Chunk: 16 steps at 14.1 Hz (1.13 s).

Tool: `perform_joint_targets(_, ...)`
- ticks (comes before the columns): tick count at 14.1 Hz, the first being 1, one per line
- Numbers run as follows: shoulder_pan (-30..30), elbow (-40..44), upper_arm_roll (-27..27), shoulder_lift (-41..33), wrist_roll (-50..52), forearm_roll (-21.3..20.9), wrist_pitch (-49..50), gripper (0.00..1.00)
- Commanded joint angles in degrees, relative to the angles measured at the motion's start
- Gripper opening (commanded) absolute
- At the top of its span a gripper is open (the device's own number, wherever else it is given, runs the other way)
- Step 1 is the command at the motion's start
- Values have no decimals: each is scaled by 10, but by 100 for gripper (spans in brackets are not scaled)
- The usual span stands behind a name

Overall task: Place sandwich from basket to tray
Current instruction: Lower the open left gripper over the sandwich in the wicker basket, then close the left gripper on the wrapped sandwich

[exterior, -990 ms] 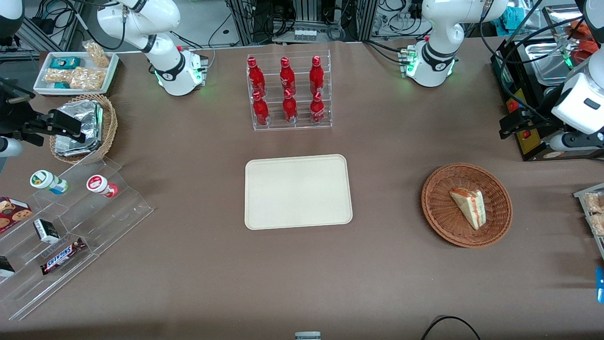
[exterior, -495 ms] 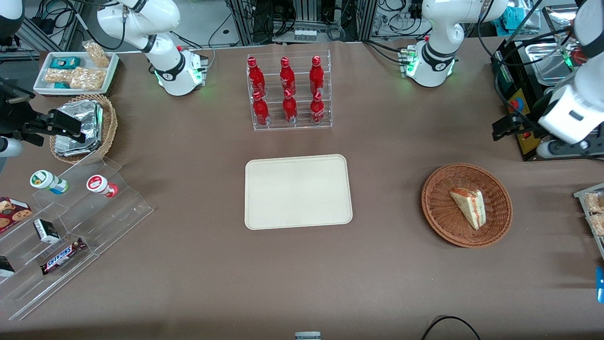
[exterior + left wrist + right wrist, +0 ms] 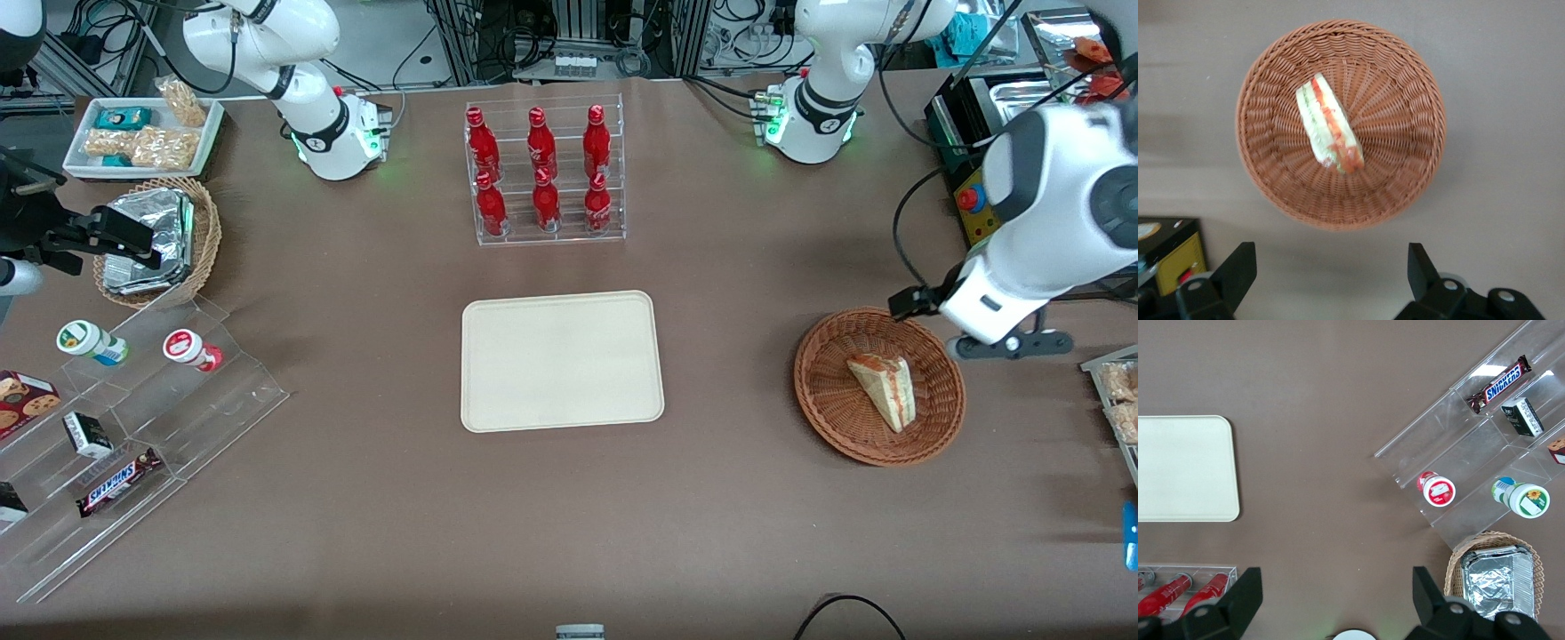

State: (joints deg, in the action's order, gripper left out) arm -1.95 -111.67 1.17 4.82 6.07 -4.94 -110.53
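Since a second ago the left arm has swung in from the working arm's end of the table, and its gripper (image 3: 1331,280) now hangs above the table just outside the rim of the basket (image 3: 813,391), fingers (image 3: 1237,267) spread wide with nothing between them. Nothing else has shifted. The sandwich (image 3: 883,388) lies in the middle of the basket, filling edge showing, well apart from the tray (image 3: 562,361), which sits bare at the table's centre. The step in hand looks like the approach for the pick. To do it well, the gripper should centre over the wedge, turn so the fingers straddle its two flat bread faces, descend without catching the wicker rim, and close gently, since the soft wrapped bread may squash or slip.
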Motion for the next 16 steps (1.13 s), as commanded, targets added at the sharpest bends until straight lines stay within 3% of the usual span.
perform_joint_targets(1,15,-63,-4,4,-3,-7,-91,100)
perform_joint_targets(5,41,-85,-4,38,30,3,-163,100)
perform_joint_targets(11,42,-84,-4,105,201,62,-266,100)
perform_joint_targets(14,42,-82,-4,139,207,74,-305,99)
perform_joint_targets(15,42,-82,-4,143,204,73,-304,80)
perform_joint_targets(16,42,-85,-4,143,195,72,-300,46)
